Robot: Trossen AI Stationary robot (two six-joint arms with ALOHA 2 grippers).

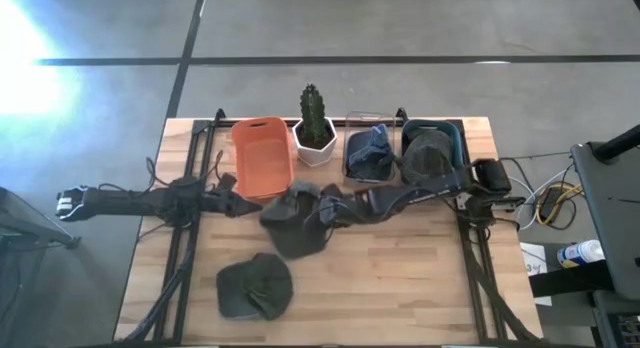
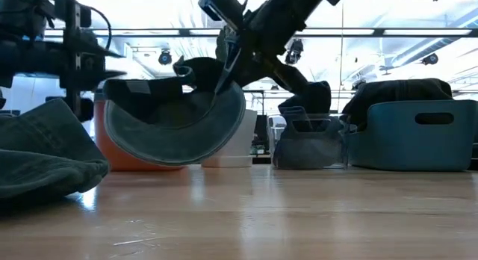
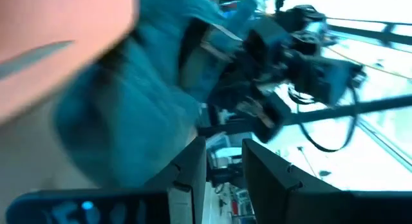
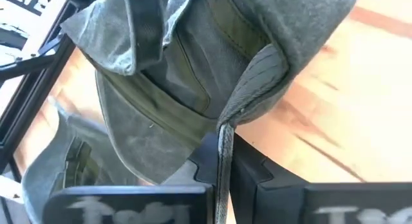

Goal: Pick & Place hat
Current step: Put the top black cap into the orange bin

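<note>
A dark grey hat (image 1: 290, 226) hangs over the middle of the table, held by my right gripper (image 1: 324, 212), which is shut on it. The hat shows lifted in the low view (image 2: 175, 129) and close up in the right wrist view (image 4: 174, 89). My left gripper (image 1: 240, 203) hovers just left of the hat, its fingers a narrow gap apart (image 3: 225, 176) and holding nothing. A second dark hat (image 1: 255, 288) lies flat on the table near the front; it also shows in the low view (image 2: 45, 152). My right gripper pinches the hat's brim edge (image 4: 224, 137) between its two fingers. The fingers come from the table's right side, slanting down. The hat hangs open side up, brim curled, clear of the table (image 2: 175, 159).
Along the far edge stand an orange bin (image 1: 262, 156), a cactus in a white pot (image 1: 315, 138), a clear bin with blue cloth (image 1: 368, 153) and a teal bin (image 1: 445, 133) holding a dark hat. Bare wood lies at the front right (image 1: 400, 278).
</note>
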